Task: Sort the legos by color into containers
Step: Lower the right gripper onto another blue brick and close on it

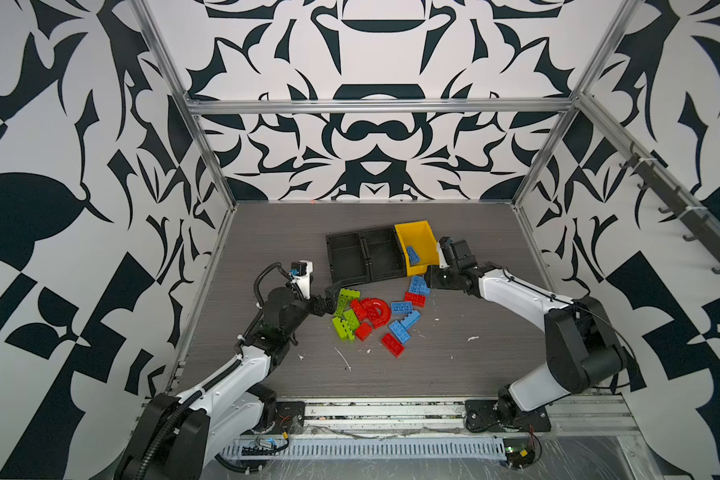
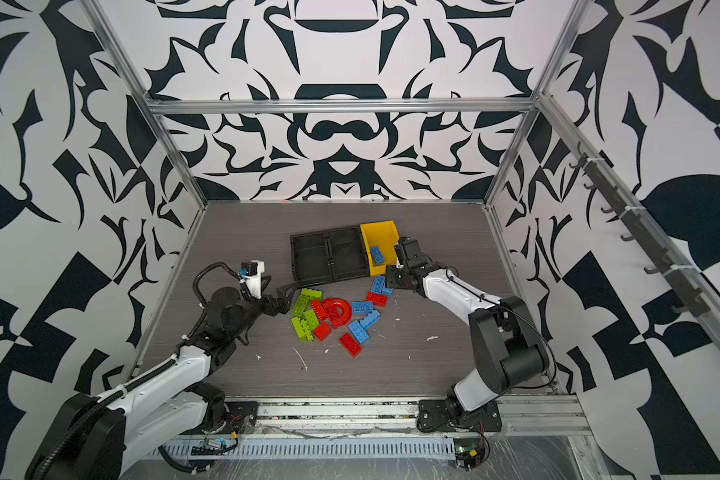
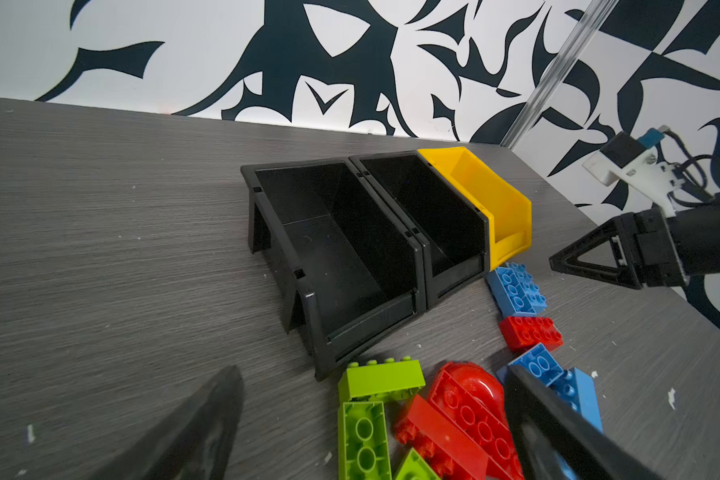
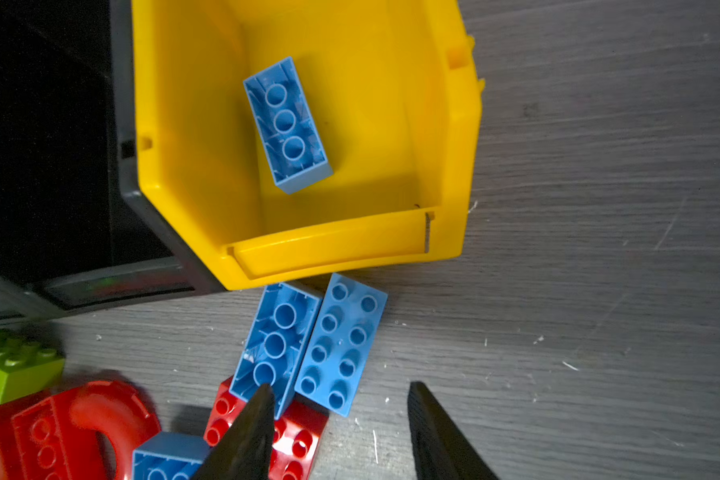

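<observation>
Barely begun: one blue brick [image 1: 412, 254] lies in the yellow bin [image 1: 420, 229], centre frame; the black bins [image 1: 347, 254] are empty. Remaining legos [image 1: 400, 330] litter the worktop [image 1: 454, 365] just below. The left hand [image 1: 330, 300] gapes wide, empty; the right hand [image 4: 341, 395] is half-open, empty, above a blue pair [image 4: 308, 345].

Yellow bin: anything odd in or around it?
Nothing damaged. The blue brick inside the bin lies upside down; outside, at the front lip, another upturned blue brick overlaps a red brick.
</observation>
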Robot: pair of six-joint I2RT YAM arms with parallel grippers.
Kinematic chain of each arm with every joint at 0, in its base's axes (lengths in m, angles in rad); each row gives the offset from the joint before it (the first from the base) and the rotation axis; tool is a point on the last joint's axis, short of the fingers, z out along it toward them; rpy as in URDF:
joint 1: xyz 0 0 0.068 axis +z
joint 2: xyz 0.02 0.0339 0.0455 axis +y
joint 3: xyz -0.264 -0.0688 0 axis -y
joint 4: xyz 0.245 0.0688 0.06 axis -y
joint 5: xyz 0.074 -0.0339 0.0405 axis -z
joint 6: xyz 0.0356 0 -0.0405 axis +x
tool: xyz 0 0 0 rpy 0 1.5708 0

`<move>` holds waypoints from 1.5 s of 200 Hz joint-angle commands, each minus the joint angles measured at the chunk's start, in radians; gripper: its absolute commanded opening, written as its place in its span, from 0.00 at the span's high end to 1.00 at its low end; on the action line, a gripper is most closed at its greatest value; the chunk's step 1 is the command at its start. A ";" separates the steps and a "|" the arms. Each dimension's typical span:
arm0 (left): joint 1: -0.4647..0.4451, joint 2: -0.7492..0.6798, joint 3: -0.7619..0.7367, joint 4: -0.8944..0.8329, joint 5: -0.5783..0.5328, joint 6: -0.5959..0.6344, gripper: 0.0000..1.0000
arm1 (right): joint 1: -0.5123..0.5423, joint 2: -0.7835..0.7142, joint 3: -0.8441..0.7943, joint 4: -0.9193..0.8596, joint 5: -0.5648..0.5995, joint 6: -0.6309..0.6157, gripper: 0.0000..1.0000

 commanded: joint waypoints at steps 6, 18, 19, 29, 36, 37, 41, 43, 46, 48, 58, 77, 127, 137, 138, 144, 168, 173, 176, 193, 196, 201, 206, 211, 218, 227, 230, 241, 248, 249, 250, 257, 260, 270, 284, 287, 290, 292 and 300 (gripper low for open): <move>-0.001 0.002 0.014 0.014 -0.001 -0.003 0.00 | 0.006 0.015 -0.012 0.040 0.000 0.014 0.46; -0.001 0.002 0.015 0.013 -0.001 -0.002 0.00 | 0.008 0.029 -0.013 0.047 0.000 0.014 0.46; -0.002 0.002 0.015 0.013 -0.001 -0.002 0.00 | 0.008 0.030 -0.014 0.048 0.000 0.015 0.46; -0.002 0.002 0.015 0.013 0.000 -0.003 0.00 | 0.011 0.044 -0.014 0.053 -0.001 0.017 0.46; -0.001 0.002 0.015 0.013 -0.001 -0.002 0.00 | 0.012 0.054 -0.014 0.058 -0.004 0.018 0.46; -0.002 0.002 0.015 0.013 -0.001 -0.003 0.00 | 0.012 0.056 -0.014 0.060 -0.006 0.019 0.46; -0.001 0.002 0.015 0.013 -0.001 -0.002 0.00 | 0.014 0.060 -0.014 0.064 -0.006 0.021 0.46; -0.001 0.002 0.015 0.013 -0.001 -0.003 0.00 | 0.014 0.065 -0.014 0.068 -0.006 0.022 0.46; -0.002 0.002 0.014 0.014 -0.001 -0.003 0.00 | 0.014 0.069 -0.014 0.069 -0.007 0.021 0.46; -0.002 0.002 0.015 0.013 -0.001 -0.002 0.00 | 0.016 0.071 -0.014 0.072 -0.009 0.021 0.46; -0.001 0.004 0.015 0.014 -0.001 0.001 0.00 | 0.019 0.085 -0.013 0.079 -0.018 0.026 0.46; -0.001 0.000 0.013 0.009 -0.016 0.005 0.00 | 0.019 0.110 -0.014 0.090 -0.014 0.029 0.46; -0.001 -0.007 0.011 0.008 -0.018 0.009 0.00 | 0.019 0.143 -0.016 0.092 -0.007 0.028 0.48; -0.001 -0.008 0.011 0.007 -0.018 0.009 0.00 | 0.019 0.135 -0.025 0.093 -0.003 0.028 0.48; -0.001 -0.008 0.011 0.007 -0.018 0.009 0.00 | 0.019 0.134 -0.025 0.094 -0.003 0.028 0.48; -0.002 -0.008 0.012 0.008 -0.018 0.009 0.00 | 0.019 0.128 -0.032 0.095 -0.002 0.029 0.49; -0.002 -0.012 0.011 0.008 -0.019 0.009 0.00 | 0.019 0.101 -0.063 0.098 0.009 0.030 0.53; -0.002 -0.011 0.011 0.007 -0.019 0.009 0.00 | 0.019 0.095 -0.070 0.097 0.012 0.030 0.54; -0.001 -0.011 0.011 0.006 -0.019 0.009 0.00 | 0.019 0.091 -0.074 0.098 0.014 0.030 0.54; -0.002 -0.013 0.011 0.006 -0.020 0.011 0.00 | 0.016 0.067 -0.097 0.099 0.025 0.030 0.59; -0.002 -0.013 0.011 0.006 -0.020 0.010 0.00 | 0.017 0.062 -0.100 0.098 0.026 0.032 0.59; -0.002 -0.014 0.011 0.006 -0.020 0.010 0.00 | 0.017 0.055 -0.104 0.095 0.026 0.032 0.60; -0.001 -0.014 0.011 0.006 -0.020 0.011 0.00 | 0.016 0.047 -0.108 0.092 0.027 0.031 0.60; -0.002 -0.014 0.011 0.006 -0.020 0.011 0.00 | 0.016 0.040 -0.111 0.091 0.026 0.032 0.60; -0.001 -0.015 0.011 0.004 -0.020 0.010 0.00 | 0.016 0.029 -0.115 0.087 0.027 0.032 0.59; -0.001 -0.016 0.012 0.004 -0.022 0.012 0.00 | 0.016 0.017 -0.118 0.078 0.029 0.032 0.56; -0.001 -0.017 0.011 0.004 -0.021 0.012 0.00 | 0.016 0.014 -0.118 0.075 0.031 0.031 0.54; -0.001 -0.018 0.011 0.003 -0.021 0.012 0.00 | 0.016 0.000 -0.121 0.064 0.037 0.029 0.47; -0.002 -0.019 0.011 0.003 -0.022 0.012 0.00 | 0.016 -0.007 -0.124 0.058 0.041 0.025 0.44; -0.001 -0.019 0.011 0.003 -0.022 0.012 0.00 | 0.016 -0.008 -0.124 0.057 0.043 0.026 0.44; -0.002 -0.020 0.011 0.003 -0.022 0.012 0.00 | 0.016 -0.009 -0.124 0.056 0.043 0.026 0.44; -0.002 -0.019 0.011 0.002 -0.022 0.013 0.00 | 0.016 -0.018 -0.124 0.049 0.047 0.022 0.43; -0.002 -0.019 0.011 0.002 -0.021 0.012 0.00 | 0.016 -0.021 -0.123 0.046 0.049 0.019 0.43; -0.001 -0.019 0.011 0.003 -0.022 0.012 0.00 | 0.016 -0.039 -0.120 0.033 0.055 0.015 0.43; -0.001 -0.019 0.011 0.003 -0.020 0.012 0.00 | 0.015 -0.065 -0.113 0.018 0.064 0.010 0.46; -0.001 -0.018 0.011 0.002 -0.020 0.012 0.00 | 0.015 -0.070 -0.112 0.017 0.067 0.009 0.47; -0.001 -0.018 0.011 0.003 -0.020 0.013 0.00 | 0.014 -0.076 -0.109 0.013 0.068 0.007 0.48; -0.002 -0.018 0.011 0.002 -0.020 0.012 0.00 | 0.014 -0.079 -0.107 0.010 0.070 0.004 0.48; -0.002 -0.018 0.011 0.003 -0.020 0.012 0.00 | 0.013 -0.087 -0.099 0.000 0.075 -0.001 0.49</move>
